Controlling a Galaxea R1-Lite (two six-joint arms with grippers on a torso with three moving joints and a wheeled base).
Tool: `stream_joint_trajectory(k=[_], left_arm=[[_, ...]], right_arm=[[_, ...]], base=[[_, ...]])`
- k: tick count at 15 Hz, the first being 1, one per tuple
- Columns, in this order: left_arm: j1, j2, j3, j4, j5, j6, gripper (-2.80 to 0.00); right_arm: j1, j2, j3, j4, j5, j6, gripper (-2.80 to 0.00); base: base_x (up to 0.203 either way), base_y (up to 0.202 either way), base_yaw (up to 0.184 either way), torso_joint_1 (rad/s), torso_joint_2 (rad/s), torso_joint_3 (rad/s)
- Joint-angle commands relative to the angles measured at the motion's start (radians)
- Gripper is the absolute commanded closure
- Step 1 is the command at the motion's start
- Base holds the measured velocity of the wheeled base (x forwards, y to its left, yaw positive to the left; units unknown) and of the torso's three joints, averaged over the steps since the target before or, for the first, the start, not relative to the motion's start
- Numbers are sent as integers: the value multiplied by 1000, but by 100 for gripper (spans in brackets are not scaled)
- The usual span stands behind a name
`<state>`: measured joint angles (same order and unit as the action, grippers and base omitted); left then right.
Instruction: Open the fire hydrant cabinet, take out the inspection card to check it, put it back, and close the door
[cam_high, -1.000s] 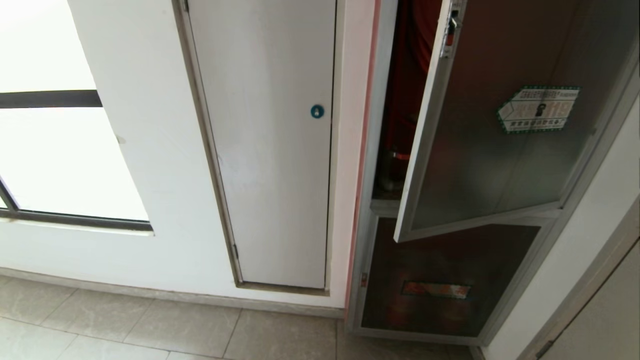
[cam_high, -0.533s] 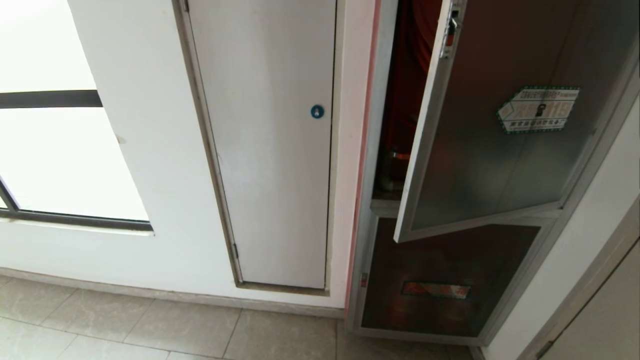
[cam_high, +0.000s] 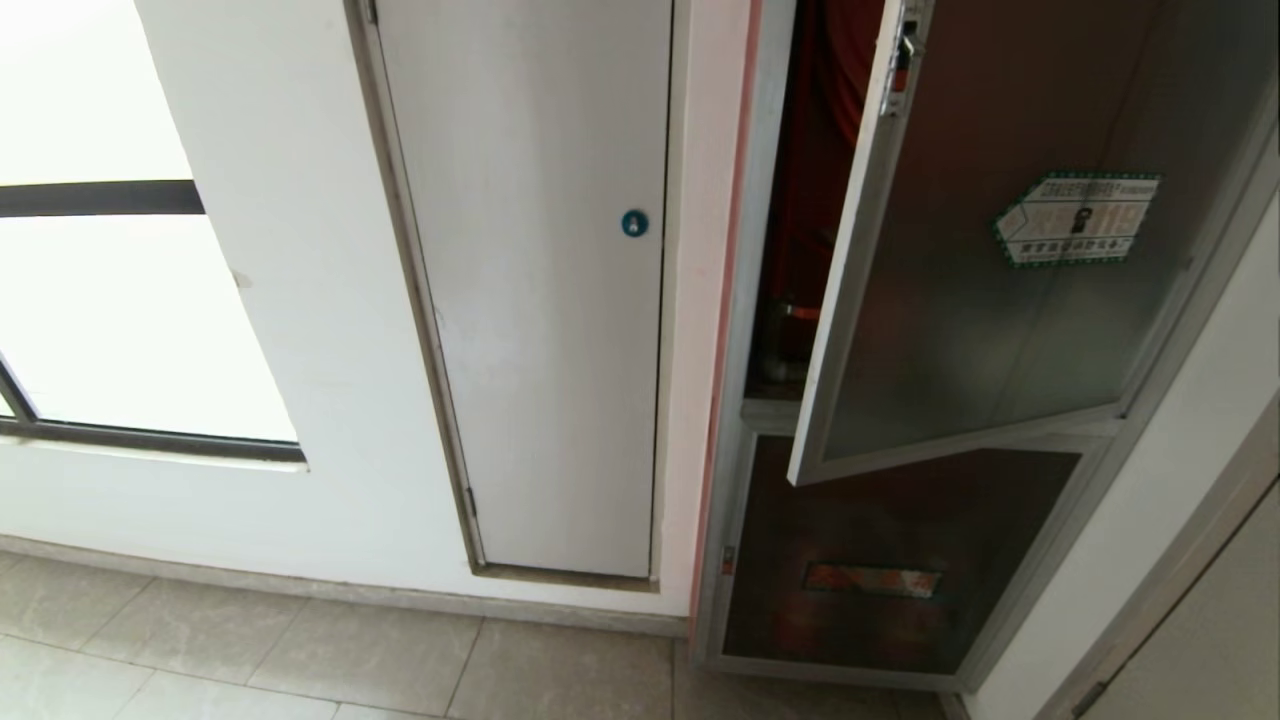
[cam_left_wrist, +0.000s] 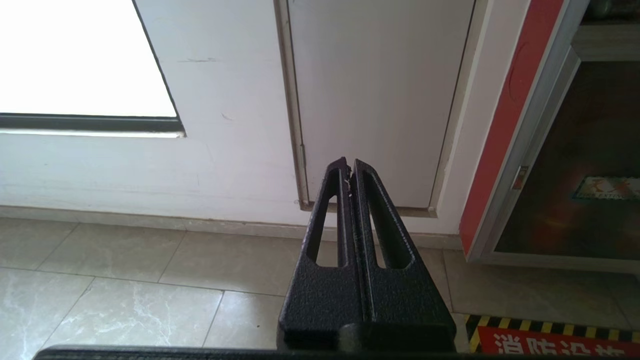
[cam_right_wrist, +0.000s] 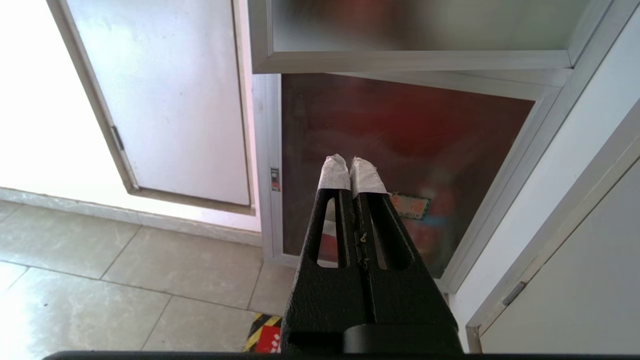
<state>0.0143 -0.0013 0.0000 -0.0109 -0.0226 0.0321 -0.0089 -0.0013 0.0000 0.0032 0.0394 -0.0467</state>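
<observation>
**Q:** Anything shifted in the last second?

**A:** Nope, nothing budged. Same scene, same camera angle. The door hangs just as far ajar as before, hinged on its right, with its free left edge swung out toward the room. Its lower corner juts out over the lower panel.

**Q:** So where's the cabinet?

**A:** The cabinet sits in the wall on the right, silver frame with a red strip down its left edge. Through the gap between frame and door you can see red stuff inside. No card that I can make out. There's a small latch up on the door's free edge and a sticker on the glass.

**Q:** Room to move?

**A:** Tiled floor in front of the wall. Left of the cabinet is a white door with a blue lock, shut flush.

**Q:** Grippers?

**A:** Both hang low, pointing at the base of the wall, well apart from the door. Left gripper faces the white door's bottom edge, fingers pressed together, holding nothing. Right gripper faces the lower panel, its taped tips closed on each other too, empty.
</observation>
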Motion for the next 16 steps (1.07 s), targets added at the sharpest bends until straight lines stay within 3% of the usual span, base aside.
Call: stream_joint_trajectory(k=[1,16], left_arm=[[1,1,6,0,0,0,0],[0,1,6,0,0,0,0]], right_arm=[[0,0,0,0,1,1,0],[1,0,0,-2,-18,47,0]], base=[[0,0,0,0,0,0],[0,0,0,0,0,0]])
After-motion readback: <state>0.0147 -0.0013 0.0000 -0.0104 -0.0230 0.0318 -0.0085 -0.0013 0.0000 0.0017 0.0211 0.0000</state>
